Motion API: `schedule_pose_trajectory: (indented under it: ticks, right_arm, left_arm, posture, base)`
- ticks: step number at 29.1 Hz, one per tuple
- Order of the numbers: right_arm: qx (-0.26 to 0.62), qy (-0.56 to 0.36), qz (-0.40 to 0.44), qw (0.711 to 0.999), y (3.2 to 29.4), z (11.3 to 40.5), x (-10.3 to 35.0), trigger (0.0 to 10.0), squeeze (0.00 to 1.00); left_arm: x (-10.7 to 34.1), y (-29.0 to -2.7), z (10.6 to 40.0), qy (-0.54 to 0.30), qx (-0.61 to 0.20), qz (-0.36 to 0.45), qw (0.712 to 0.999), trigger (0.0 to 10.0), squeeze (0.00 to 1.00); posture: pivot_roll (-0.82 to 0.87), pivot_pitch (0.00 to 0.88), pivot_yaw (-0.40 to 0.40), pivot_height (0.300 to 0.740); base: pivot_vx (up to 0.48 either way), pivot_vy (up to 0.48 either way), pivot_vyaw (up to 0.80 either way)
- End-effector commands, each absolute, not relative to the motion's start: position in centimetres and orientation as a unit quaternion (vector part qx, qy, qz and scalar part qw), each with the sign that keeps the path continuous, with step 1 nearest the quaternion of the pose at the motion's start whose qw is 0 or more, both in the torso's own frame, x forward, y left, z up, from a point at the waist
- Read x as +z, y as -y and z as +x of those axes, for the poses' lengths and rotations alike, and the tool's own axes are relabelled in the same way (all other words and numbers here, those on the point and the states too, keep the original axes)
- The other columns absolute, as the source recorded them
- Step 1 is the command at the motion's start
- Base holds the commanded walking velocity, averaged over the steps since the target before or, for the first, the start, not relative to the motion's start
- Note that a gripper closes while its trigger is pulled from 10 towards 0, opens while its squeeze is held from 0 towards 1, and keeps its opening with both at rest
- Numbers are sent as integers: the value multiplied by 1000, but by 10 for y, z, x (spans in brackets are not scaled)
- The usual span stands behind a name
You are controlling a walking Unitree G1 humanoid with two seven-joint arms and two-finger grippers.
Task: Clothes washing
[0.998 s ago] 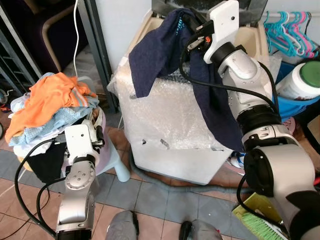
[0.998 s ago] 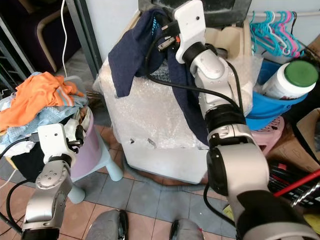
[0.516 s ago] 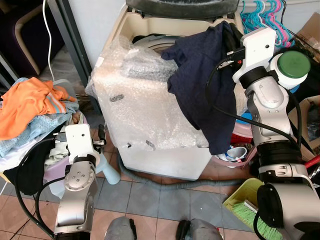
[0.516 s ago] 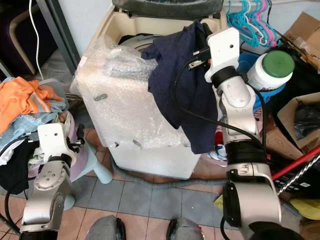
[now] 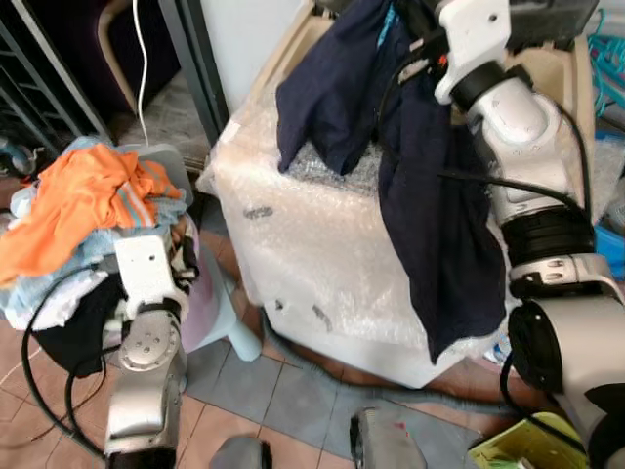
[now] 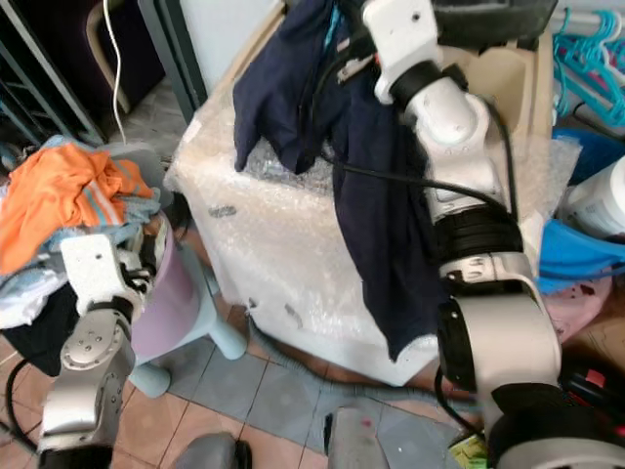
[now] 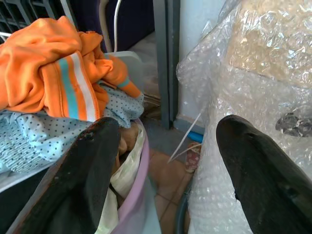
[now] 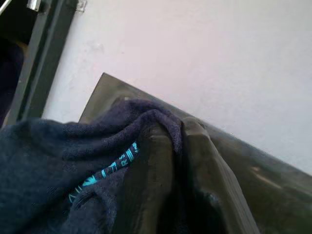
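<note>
Right wrist view: right hand [image 8: 181, 146] pinches navy garment [image 8: 58, 170].

Navy garment [image 5: 430, 186] with teal neck label, pinched in right gripper [image 8: 178, 134], hangs limp over bubble-wrapped washer [image 5: 332, 264]. Orange, blue clothes pile [image 5: 83, 205] in pink basket [image 6: 161, 308] beside.

A white cable [image 5: 140, 59] hangs by a dark metal post [image 5: 200, 68]. Teal hangers [image 6: 586, 49] hang above a blue tub [image 6: 576, 259] on tiled floor [image 5: 283, 401].
</note>
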State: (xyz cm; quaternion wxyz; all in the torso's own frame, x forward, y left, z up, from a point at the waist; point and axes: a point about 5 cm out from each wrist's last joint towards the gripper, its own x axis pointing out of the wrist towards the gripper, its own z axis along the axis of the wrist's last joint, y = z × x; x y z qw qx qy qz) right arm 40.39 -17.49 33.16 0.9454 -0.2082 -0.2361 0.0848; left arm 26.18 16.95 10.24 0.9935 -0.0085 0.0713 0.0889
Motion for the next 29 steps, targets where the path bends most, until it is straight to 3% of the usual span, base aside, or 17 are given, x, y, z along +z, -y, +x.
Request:
schedule_pose_trajectory:
  ticks: [1, 3, 8, 9, 14, 16, 18, 23, 29]
  right_arm:
    - [55, 284, -198, 936, 175, 401, 370, 10000, 0]
    - [36, 315, -192, 929, 179, 398, 400, 10000, 0]
    - [54, 310, -191, 930, 176, 399, 407, 10000, 0]
    - [104, 266, -202, 937, 165, 406, 393, 10000, 1000]
    - [216, 129, -282, 926, 146, 417, 331, 10000, 1000]
    - [275, 100, -313, 904, 143, 415, 307, 10000, 1000]
    - [278, 117, -322, 897, 145, 412, 305, 10000, 1000]
    - [241, 207, -259, 912, 158, 403, 324, 10000, 1000]
    - [239, 279, -269, 890, 156, 377, 303, 10000, 1000]
  left_arm:
    - [100, -177, 260, -79, 98, 0, 992, 10000, 0]
    - [100, -176, 261, -80, 99, -4, 992, 10000, 0]
    - [99, -175, 261, -81, 100, -3, 992, 10000, 0]
    - [99, -175, 261, -82, 103, -4, 991, 10000, 0]
    - [99, -174, 260, -82, 107, -7, 991, 10000, 0]
    - [99, -175, 259, -82, 109, -7, 991, 10000, 0]
    - [99, -175, 259, -83, 110, -7, 990, 10000, 0]
    - [97, -174, 259, -86, 107, -10, 990, 10000, 0]
    - [99, -168, 265, -85, 111, -16, 990, 10000, 0]
  posture:
    - [-3, 97, 26, 740]
    - [-8, 97, 25, 740]
    - [-8, 96, 18, 740]
    - [-6, 96, 15, 740]
    - [2, 99, 7, 740]
    - [5, 104, 7, 740]
    - [1, 106, 10, 740]
    - [-16, 107, 17, 740]
    - [-39, 114, 9, 740]
  base:
    - [0, 0, 0]
    - [0, 0, 0]
    - [0, 0, 0]
    - [0, 0, 0]
    - [0, 0, 0]
    - [0, 0, 0]
    - [0, 0, 0]
    - [0, 0, 0]
    - [0, 0, 0]
